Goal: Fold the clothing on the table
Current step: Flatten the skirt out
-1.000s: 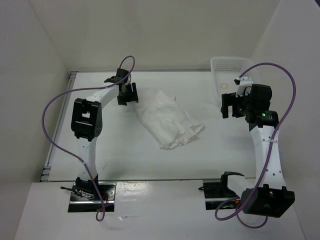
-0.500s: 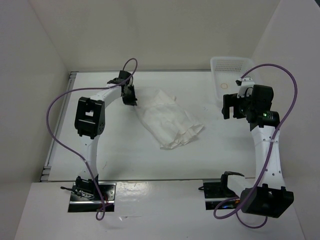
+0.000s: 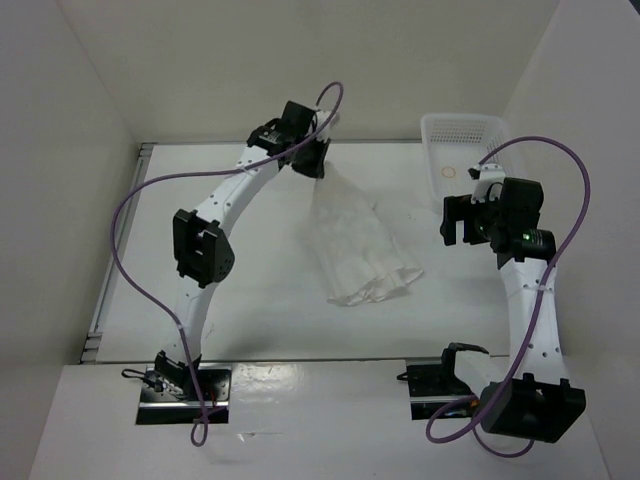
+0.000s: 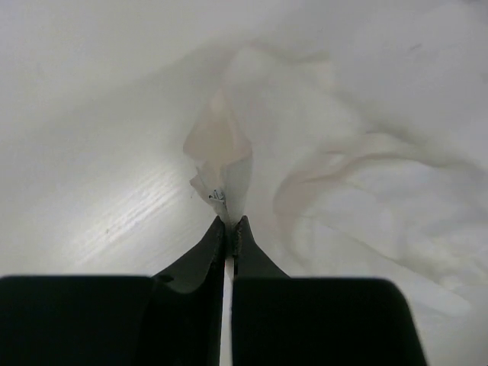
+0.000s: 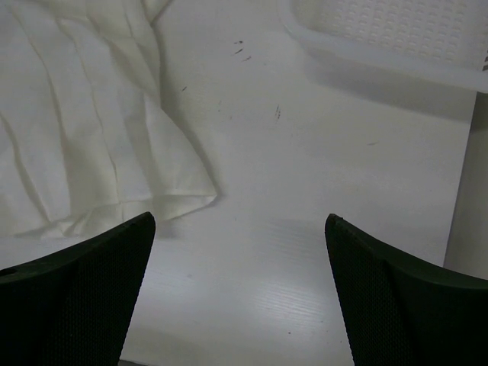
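- Clothing (image 3: 360, 240) lies mid-bench (image 3: 230, 290), drawn to a narrow point at its far end and fanning out toward the near right, hems flat on the surface.
- Left claw (image 3: 308, 162) is clamped tight on a thin pinch of the clothing's far end. Wrist view shows fabric rising in a small peak off the tips, with a tiny tag right there.
- Right claw (image 3: 455, 218) gapes wide and holds nothing. Hovers right of the clothing, between it and the basket (image 3: 462, 130); hem edge near its left finger, apart.
- Handling, judged: thin, soft, light, wrinkly, with no stiffness at all. Likely sags and bunches from a single pinch and slides easily over the smooth bench. Not fragile.
- Where to grab: edges and corners, not the middle. Hem corner nearest the right claw looks like the sensible second hold — pinch low, catching both layers, else only the top sheet comes up.
- Around: white perforated basket in the far right corner, well apart from the clothing and just beyond the right claw.
- Purple cables (image 3: 130, 230) loop high off both arms and appear not to touch the fabric.
- In the way: nothing resting on the clothing. Basket wall sits close to the right arm's outward swing — worth watching. Enclosure walls are near on both sides.
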Controlling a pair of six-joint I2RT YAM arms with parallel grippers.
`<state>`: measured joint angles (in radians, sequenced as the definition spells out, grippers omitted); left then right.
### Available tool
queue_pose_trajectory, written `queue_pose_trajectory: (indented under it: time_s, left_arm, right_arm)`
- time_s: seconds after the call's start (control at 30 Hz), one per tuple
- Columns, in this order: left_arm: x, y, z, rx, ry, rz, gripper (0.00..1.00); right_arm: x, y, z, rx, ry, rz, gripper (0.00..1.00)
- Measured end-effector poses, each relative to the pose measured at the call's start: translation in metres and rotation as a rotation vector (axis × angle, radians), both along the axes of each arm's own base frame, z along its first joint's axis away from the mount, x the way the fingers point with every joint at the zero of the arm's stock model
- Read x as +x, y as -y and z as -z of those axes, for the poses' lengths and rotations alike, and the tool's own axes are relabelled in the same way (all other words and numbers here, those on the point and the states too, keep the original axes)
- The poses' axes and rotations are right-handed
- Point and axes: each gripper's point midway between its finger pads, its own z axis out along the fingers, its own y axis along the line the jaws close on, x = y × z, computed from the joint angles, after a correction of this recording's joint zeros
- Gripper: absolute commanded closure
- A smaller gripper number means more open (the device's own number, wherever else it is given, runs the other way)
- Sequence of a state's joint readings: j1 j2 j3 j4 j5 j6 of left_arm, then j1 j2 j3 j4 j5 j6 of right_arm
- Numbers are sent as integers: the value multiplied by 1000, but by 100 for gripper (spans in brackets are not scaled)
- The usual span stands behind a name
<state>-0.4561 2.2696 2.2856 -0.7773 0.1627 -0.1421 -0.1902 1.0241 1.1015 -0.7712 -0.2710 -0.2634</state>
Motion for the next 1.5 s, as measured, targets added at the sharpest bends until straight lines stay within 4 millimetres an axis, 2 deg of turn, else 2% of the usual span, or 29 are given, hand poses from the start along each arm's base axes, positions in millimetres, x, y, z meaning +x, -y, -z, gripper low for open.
queue_pose_trajectory:
  time_s: [0.03, 0.1, 0.17, 0.23, 0.3, 0.5, 0.6, 0.67, 0.7, 0.77, 0.83, 0.93, 1.03, 1.2, 1.3, 1.5]
  left_arm:
    - [-2, 12, -21, -7, 49, 40, 100]
    - [-16, 43, -82, -29, 200, 175, 100]
    - [-39, 65, -122, -57, 291, 295, 100]
    - [-70, 80, -150, -89, 334, 431, 100]
    - [-97, 85, -171, -117, 360, 536, 100]
    - [-155, 60, -192, -142, 324, 672, 100]
    - [-184, 37, -202, -126, 316, 682, 100]
    - [-203, 14, -208, -115, 335, 678, 100]
    - [-216, -4, -207, -110, 319, 664, 100]
    - [-225, -30, -201, -101, 310, 625, 100]
    - [-231, -65, -180, -71, 268, 554, 100]
    - [-234, -102, -136, -38, 176, 454, 100]
    - [-240, -128, -94, -3, 71, 376, 99]
    - [-235, -159, -64, 27, 34, 266, 96]
    - [-234, -184, -41, 53, -3, 178, 96]
    - [-228, -236, 1, 86, -99, -36, 96]
  right_arm:
    - [-1, -1, 1, 2, 1, -1, 5]
    - [-4, -2, 1, 5, 8, -4, 5]
    - [-7, -4, 1, 8, 19, -9, 5]
    - [-10, -6, 0, 13, 30, -14, 5]
    - [-12, -8, 0, 19, 38, -19, 5]
    - [-14, -13, 1, 37, 42, -37, 5]
    - [-13, -16, 1, 50, 42, -50, 5]
    - [-13, -18, 1, 60, 39, -58, 5]
    - [-13, -18, 2, 62, 36, -60, 5]
    - [-12, -19, 4, 69, 30, -65, 5]
    - [-10, -21, 6, 76, 19, -71, 6]
    - [-9, -23, 10, 90, 3, -83, 6]
    - [-7, -26, 14, 107, -9, -98, 6]
    - [0, -34, 23, 127, -53, -132, 8]
    - [6, -52, 32, 113, -97, -197, 8]
    - [23, -107, 51, 41, -196, -360, 11]
